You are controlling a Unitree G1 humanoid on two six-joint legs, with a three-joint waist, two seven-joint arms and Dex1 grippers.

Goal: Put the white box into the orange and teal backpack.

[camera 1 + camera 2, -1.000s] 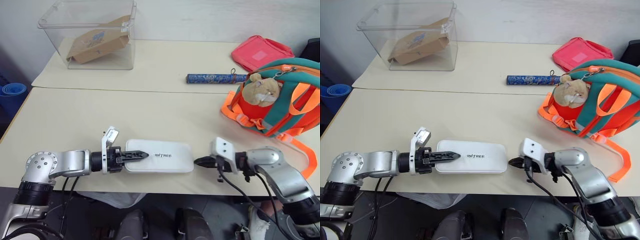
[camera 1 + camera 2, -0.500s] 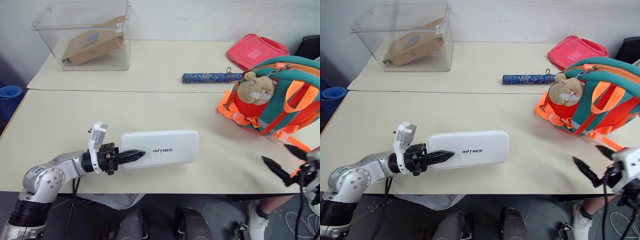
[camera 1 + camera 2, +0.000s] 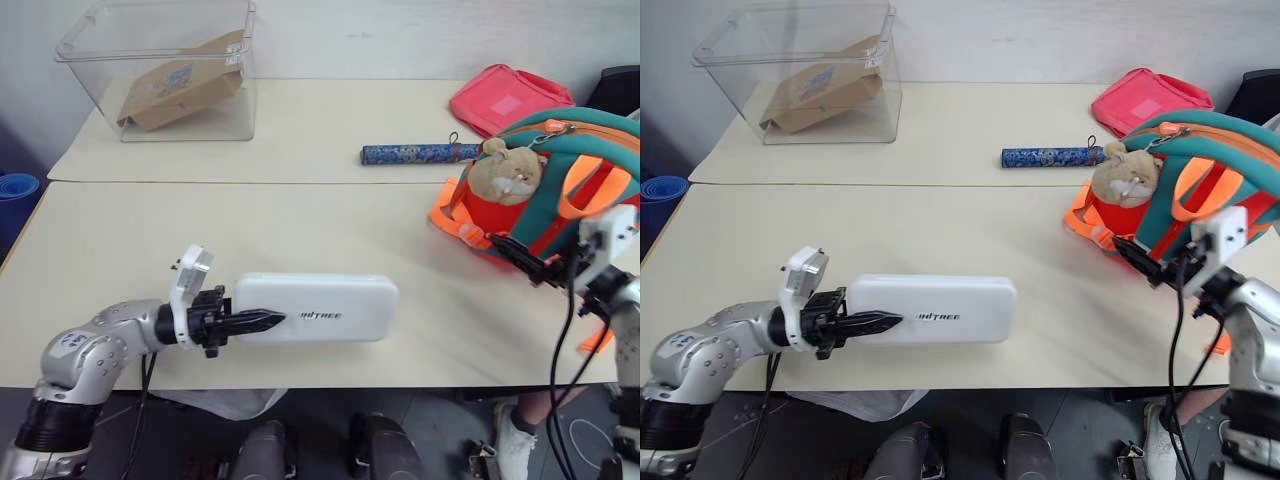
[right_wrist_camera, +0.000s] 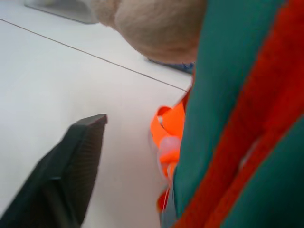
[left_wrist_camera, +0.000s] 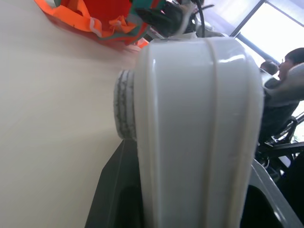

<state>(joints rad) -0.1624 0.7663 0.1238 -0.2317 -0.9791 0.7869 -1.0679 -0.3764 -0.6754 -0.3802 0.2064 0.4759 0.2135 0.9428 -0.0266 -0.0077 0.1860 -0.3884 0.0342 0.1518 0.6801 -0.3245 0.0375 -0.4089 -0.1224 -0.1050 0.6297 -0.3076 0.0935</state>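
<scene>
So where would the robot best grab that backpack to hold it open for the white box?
Probably the teal top edge by the zipper of the orange and teal backpack, coming from the front. It stands upright, and the right gripper is already beside its orange front.

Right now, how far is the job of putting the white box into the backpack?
Done: the left gripper has its jaws shut on one end of the white box. In hand: the right gripper is up against the front of the orange and teal backpack. Left: the box is not yet inside.
</scene>
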